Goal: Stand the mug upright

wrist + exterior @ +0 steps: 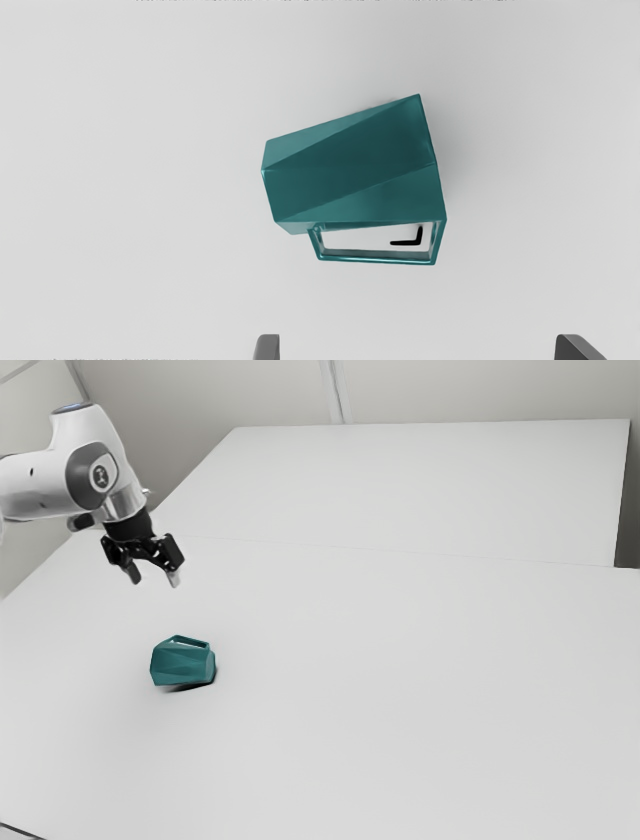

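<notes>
My gripper (pixel 154 578) hangs well above the table in the exterior view, with nothing between its fingers. In the wrist view the gripper (pixel 417 347) has its two fingertips wide apart. A teal faceted mug (pixel 182 664) lies on its side on the table, lower than the gripper and closer to the exterior view's camera. Seen from the hand, the mug (pixel 355 165) has its angular handle on the side toward my fingertips. The inside of the mug is hidden.
The white table (pixel 400 690) stretches far toward the exterior view's right. Behind it stands a pale raised surface or panel (pixel 420 490), with a light wall (pixel 480 390) beyond.
</notes>
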